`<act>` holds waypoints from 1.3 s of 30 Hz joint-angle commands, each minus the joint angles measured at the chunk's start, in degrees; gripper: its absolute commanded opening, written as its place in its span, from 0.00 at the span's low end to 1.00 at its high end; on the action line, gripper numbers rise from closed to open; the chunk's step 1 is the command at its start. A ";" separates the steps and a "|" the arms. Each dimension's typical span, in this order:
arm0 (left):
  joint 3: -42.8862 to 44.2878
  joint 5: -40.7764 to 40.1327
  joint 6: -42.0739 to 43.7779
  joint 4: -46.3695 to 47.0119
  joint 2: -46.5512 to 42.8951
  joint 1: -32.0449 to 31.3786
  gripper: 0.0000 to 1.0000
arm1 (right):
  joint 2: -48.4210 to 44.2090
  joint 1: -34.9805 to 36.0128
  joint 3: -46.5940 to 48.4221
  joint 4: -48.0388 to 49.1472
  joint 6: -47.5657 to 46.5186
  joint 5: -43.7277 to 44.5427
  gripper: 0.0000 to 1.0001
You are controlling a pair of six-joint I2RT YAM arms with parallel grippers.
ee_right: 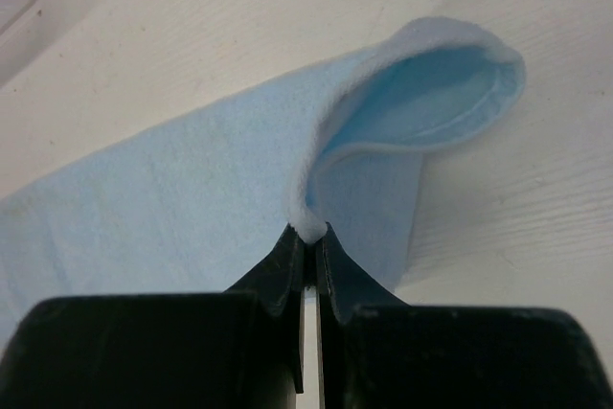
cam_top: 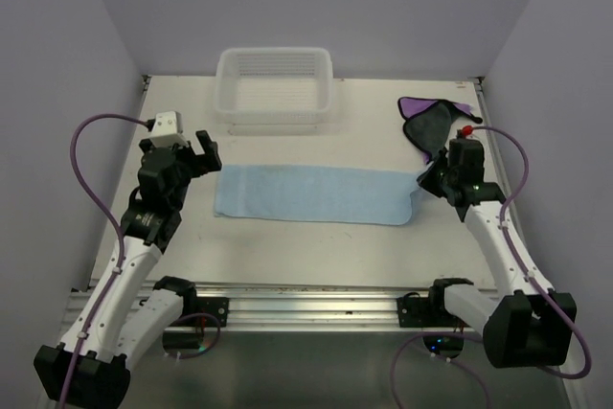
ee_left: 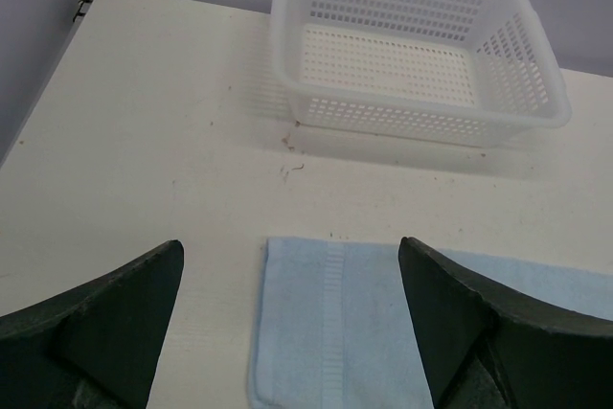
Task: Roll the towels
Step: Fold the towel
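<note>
**A:** Taking the white basket (cam_top: 275, 83) as the mark, where does the light blue towel (cam_top: 311, 194) lie?

**B:** It lies on the table (cam_top: 316, 256), on the near side of the basket and apart from it, spread flat in a long strip. Its left end sits roughly in line with the basket's left wall. Its right end runs well past the basket's right wall.

**A:** And the left gripper (ee_left: 287, 246)?

**B:** It hangs just nearer than the basket's left front corner, at the towel's left end. In its wrist view the jaws stand wide apart, with the towel's left edge and some bare table between them and the basket beyond. The gripper is released and grasps nothing. Its tips do not touch the cloth.

**A:** What about the right gripper (ee_right: 308, 237)?

**B:** It sits to the right of the basket and nearer than it, at the towel's right end. Its jaws are pressed together on the edge of the light blue towel, and a pinch of cloth stands up between the tips. From that pinch the end of the towel lifts off the table and curls over in a loop, pale on the outside and brighter blue inside. The rest of the strip lies flat, reaching back toward the basket's side.

**A:** Where is the other cloth?

**B:** The purple towel (cam_top: 429, 120), dark grey side mostly up, lies crumpled to the right of the basket and well apart from it. It is near the table's far right corner, just beyond the right gripper.
</note>
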 commanded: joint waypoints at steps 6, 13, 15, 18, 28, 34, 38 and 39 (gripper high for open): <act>-0.20 -0.59 -0.03 2.11 -0.96 -1.37 0.98 | 2.68 5.28 6.48 3.47 2.35 -0.51 0.00; -0.47 -0.24 -0.64 1.85 -1.22 -2.60 1.00 | 6.63 11.87 14.04 3.47 3.23 1.15 0.00; -0.29 -0.85 -0.64 1.67 -1.31 -2.69 1.00 | 7.95 13.19 15.10 3.56 3.41 1.86 0.00; -0.47 -0.94 -0.73 1.58 -1.57 -2.78 1.00 | 9.44 15.74 16.51 4.43 4.20 2.21 0.00; -0.47 -0.85 -0.73 1.50 -1.93 -4.01 1.00 | 16.73 25.50 23.44 6.63 5.43 5.02 0.00; -0.47 -2.00 -0.91 1.32 -1.92 -4.36 1.00 | 22.71 31.47 29.60 6.72 5.43 7.22 0.00; -0.47 -2.26 -1.00 1.23 -1.92 -4.89 1.00 | 26.58 34.81 33.20 6.90 4.91 8.01 0.00; -0.47 -2.26 -1.00 1.23 -2.01 -4.98 1.00 | 27.28 35.86 34.60 6.90 4.99 7.92 0.00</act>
